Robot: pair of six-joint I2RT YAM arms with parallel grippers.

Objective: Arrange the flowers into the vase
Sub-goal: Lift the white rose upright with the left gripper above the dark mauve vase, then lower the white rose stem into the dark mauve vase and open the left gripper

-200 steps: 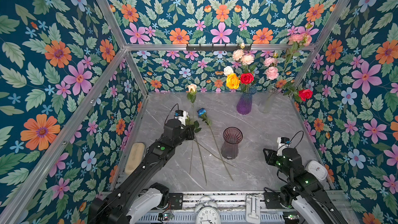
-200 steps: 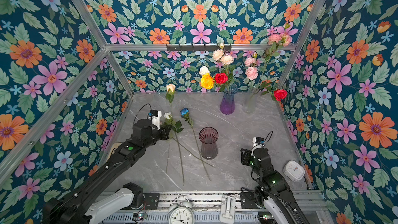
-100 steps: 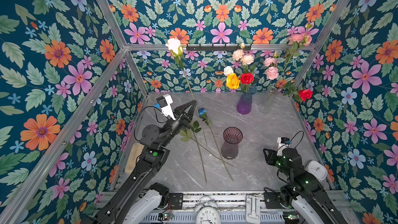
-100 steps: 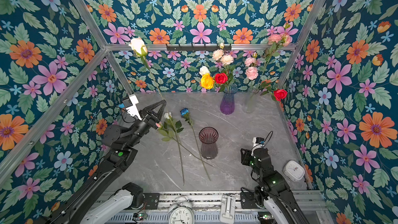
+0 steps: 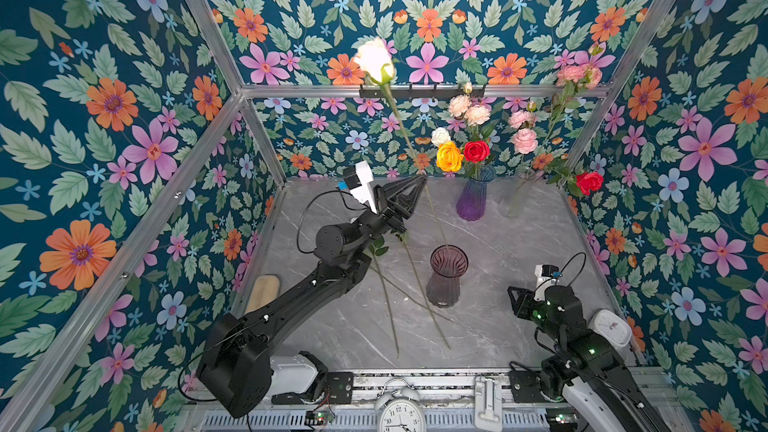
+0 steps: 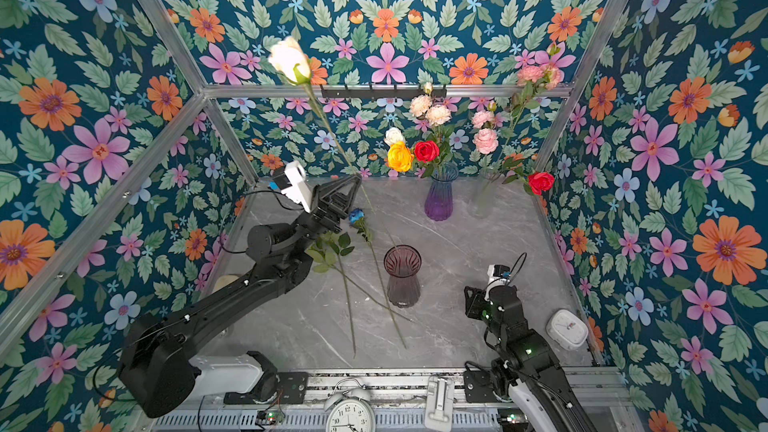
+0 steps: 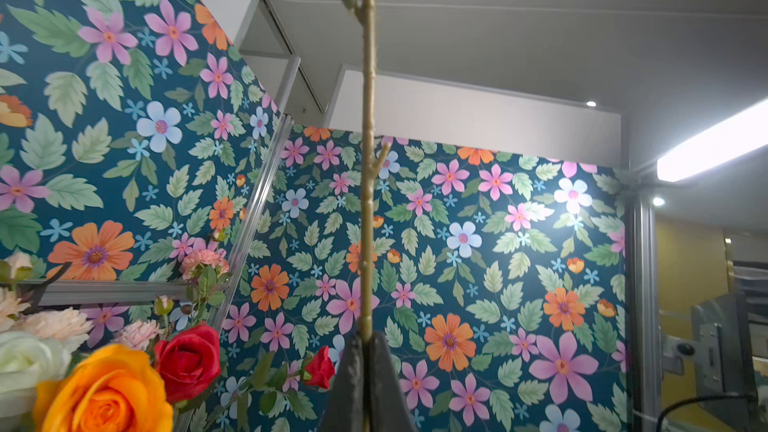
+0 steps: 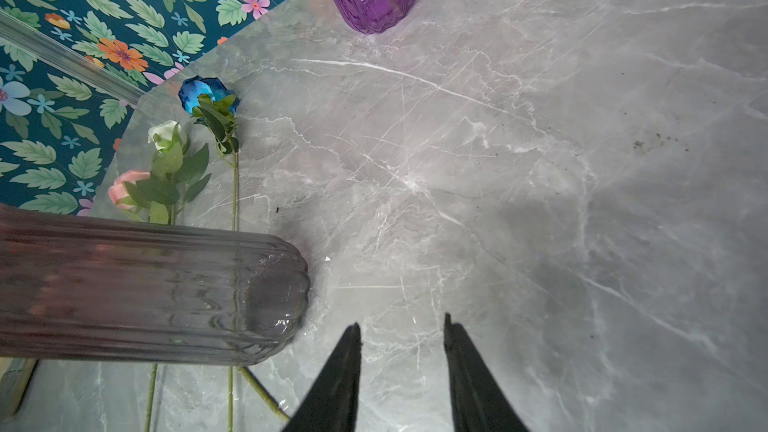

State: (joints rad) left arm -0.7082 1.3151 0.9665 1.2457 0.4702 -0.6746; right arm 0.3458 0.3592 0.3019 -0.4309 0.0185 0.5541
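Lifted off the surface (image 5: pixel 519 251), white rose (image 5: pixel 374 61) hangs near-upright, mid-stem in the clamped left hand (image 5: pixel 420 178), stem end over the smoky vase (image 5: pixel 442 288).

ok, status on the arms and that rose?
Left jaws shut on white rose stem, tip at smoky vase mouth. Right jaws open, empty, beside vase. Three flowers flat on table, not blocking.

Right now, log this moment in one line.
left gripper: shut on white rose | right gripper: open, empty | stem end: at vase mouth
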